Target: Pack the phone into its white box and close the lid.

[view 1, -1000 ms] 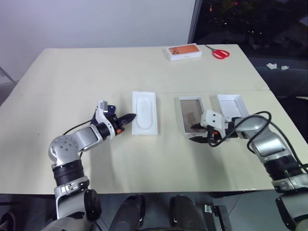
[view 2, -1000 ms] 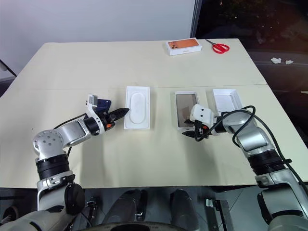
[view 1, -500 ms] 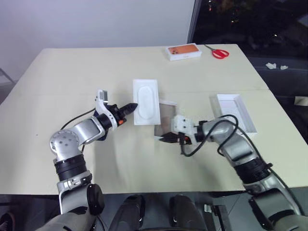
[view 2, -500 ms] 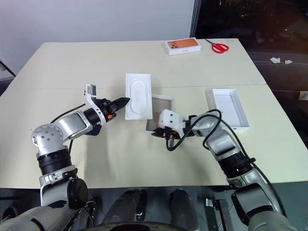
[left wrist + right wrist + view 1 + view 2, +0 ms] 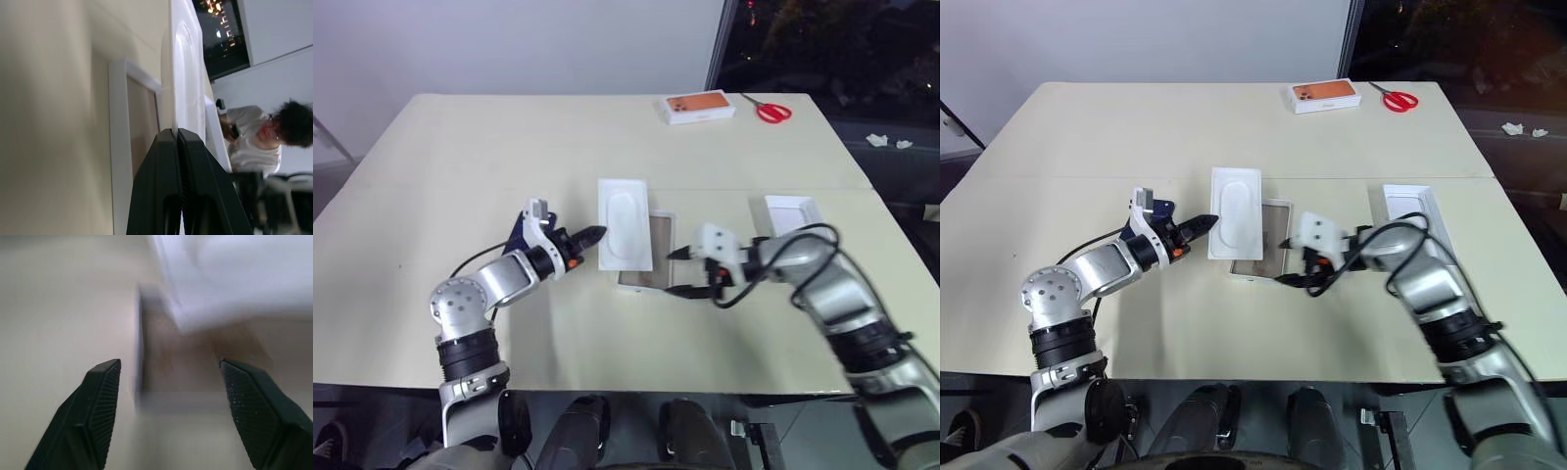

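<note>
The box's white insert, a shallow tray with an oval recess, is held up over mid-table by my left gripper. My left gripper is shut, its tip at the tray's left edge. The open white box with a brown inside stands on the table below the tray, partly tucked under it. My right gripper stands open at that box's right edge, its fingers spread with nothing between them. The lid rests hollow side up, farther right. A dark blue bit shows beside my left wrist; I cannot tell whether it is the phone.
An orange-printed box and red scissors sit at the table's far right corner. A person in a white top is beyond the table in the left wrist view. The cream table is bare on the left and near the front.
My right gripper drew the open white box left until it was partly under the tray, then let go and opened. The left gripper stayed shut at the tray's edge. The camera shifted.
</note>
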